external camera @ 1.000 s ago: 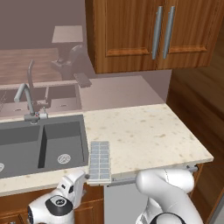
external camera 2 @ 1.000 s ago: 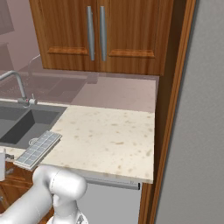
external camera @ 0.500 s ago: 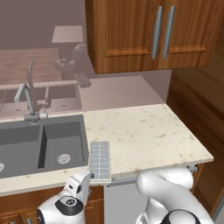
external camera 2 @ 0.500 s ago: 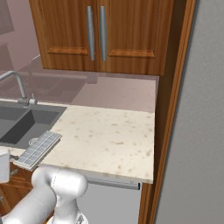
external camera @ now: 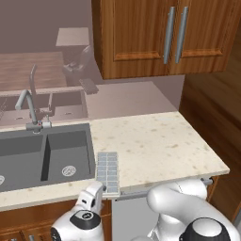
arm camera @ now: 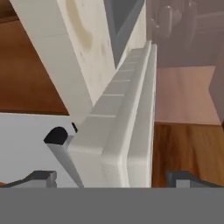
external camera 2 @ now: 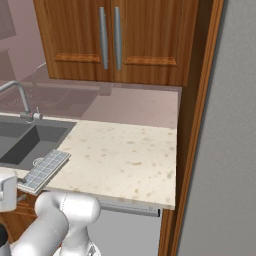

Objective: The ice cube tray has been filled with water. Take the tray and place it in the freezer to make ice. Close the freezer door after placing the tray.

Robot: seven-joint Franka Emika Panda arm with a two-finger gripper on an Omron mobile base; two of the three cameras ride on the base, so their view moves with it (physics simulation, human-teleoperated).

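Fingers (arm camera: pixel 112 177) spread wide, either side of tray (arm camera: pixel 124 113) end, not yet clamped; hand moved right along table front to tray over last second. Tray (external camera: pixel 108 172) flat on table (external camera: pixel 155 146) edge beside sink (external camera: pixel 44 153), near end overhanging slightly; grasp judged imminent. Faucet (external camera: pixel 29 106) behind sink, cabinets (external camera: pixel 160 35) above. Table lip close beside tray: possible snag on lifting
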